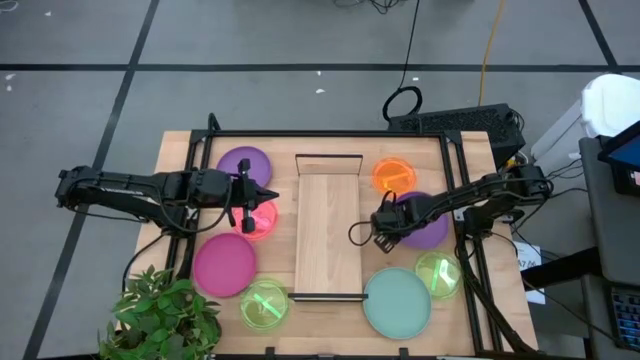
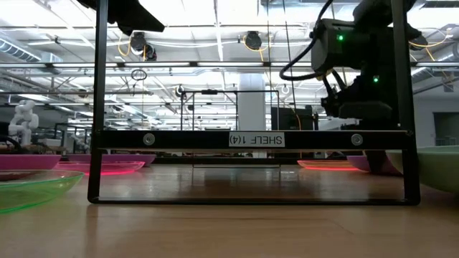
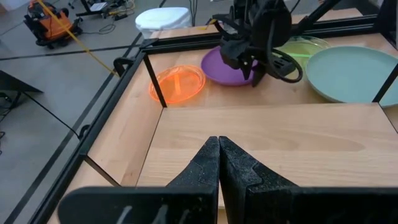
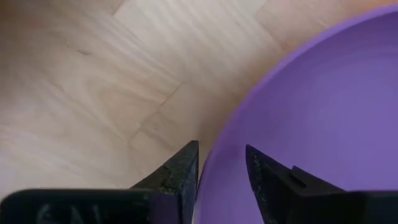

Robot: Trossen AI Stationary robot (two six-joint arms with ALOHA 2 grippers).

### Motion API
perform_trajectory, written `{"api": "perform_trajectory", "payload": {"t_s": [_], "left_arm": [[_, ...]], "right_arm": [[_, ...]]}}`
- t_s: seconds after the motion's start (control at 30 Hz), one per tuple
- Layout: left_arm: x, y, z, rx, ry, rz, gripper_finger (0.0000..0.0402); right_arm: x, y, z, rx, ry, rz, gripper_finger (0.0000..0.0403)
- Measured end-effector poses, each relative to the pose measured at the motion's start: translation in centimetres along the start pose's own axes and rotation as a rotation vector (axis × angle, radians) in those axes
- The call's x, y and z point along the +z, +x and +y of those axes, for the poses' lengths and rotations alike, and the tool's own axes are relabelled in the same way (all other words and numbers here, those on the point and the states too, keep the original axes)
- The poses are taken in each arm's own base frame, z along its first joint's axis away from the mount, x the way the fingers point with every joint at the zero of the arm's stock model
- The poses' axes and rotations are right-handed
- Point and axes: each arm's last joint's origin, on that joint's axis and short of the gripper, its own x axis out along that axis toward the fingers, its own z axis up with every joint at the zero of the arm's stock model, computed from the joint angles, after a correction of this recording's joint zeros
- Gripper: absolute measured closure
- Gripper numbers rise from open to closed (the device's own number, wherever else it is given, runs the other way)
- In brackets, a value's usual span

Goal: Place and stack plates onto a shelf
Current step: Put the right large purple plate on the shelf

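The shelf (image 1: 328,225) lies bare in the middle of the table. Left of it rest purple (image 1: 243,165), pink-red (image 1: 258,218), magenta (image 1: 224,265) and neon green (image 1: 264,303) plates. Right of it rest orange (image 1: 393,176), purple (image 1: 425,222), neon green (image 1: 438,272) and pale teal (image 1: 397,300) plates. My left gripper (image 1: 272,194) (image 3: 218,140) is shut and hovers between the left purple and pink-red plates, pointing at the shelf. My right gripper (image 1: 380,228) (image 4: 221,149) is open and low at the right purple plate's shelf-side rim (image 4: 214,155). One finger stands outside the rim, the other over the plate's inside. My right gripper straddles the purple plate's shelf-side rim (image 4: 211,171) from above, pointing almost straight down. The outer finger (image 4: 183,168) is over the table wood and the inner finger (image 4: 267,177) over the plate. Whether either finger touches the plate, I cannot tell. The plate lies flat on the table.
A black frame (image 1: 330,133) runs round the table and shelf ends; in the low view its near bar (image 2: 254,140) carries a label. A green plant (image 1: 160,315) stands at the near left corner. Cables and a dark box (image 1: 465,122) lie beyond the far right corner.
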Motion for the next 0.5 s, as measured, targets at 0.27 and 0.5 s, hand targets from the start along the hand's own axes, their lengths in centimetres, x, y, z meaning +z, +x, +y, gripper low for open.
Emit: {"api": "perform_trajectory", "payload": {"t_s": [0.27,0.5], "left_arm": [[0.0,0.0,0.0,0.0,0.005,0.0,0.0398],[0.0,-0.01,0.0,0.0,0.006,0.0,0.0398]], "right_arm": [[-0.11,-0.01,-0.17,-0.012,-0.01,0.018,0.0361],[-0.26,-0.68,-0.37,-0.052,-0.035,0.072,0.0393]]}}
